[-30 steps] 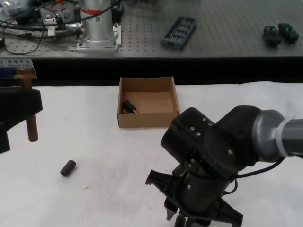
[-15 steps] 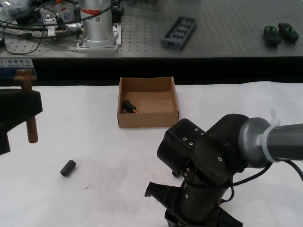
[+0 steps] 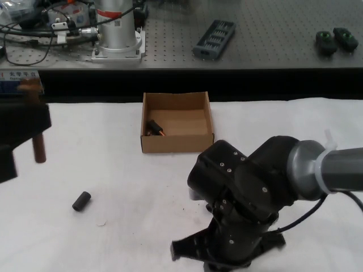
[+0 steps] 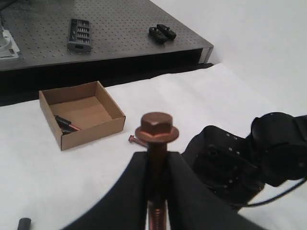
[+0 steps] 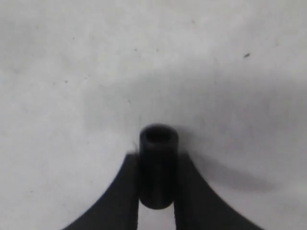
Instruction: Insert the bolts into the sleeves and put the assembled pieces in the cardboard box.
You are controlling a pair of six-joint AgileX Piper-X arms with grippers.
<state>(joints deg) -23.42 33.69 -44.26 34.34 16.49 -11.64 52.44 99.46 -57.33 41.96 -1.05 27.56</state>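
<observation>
1. The left gripper is shut tight on a brown bolt. The bolt stands straight up, head on top, with its stem squeezed between the 2 fingers.
2. In the high view, this gripper is at the left edge of the frame, up off the white cloth.
3. The right gripper is closed on a black sleeve (a short tube with a hole in its end). The right arm is at the lower right of the high view, bent down toward the cloth.
4. The cardboard box sits on the cloth in the middle of the high view. 2 finished pieces lie in its lower left corner.
5. A loose sleeve lies on the cloth at the lower left, well apart from the box.
6. A small bolt lies on the cloth just beside the box.
</observation>
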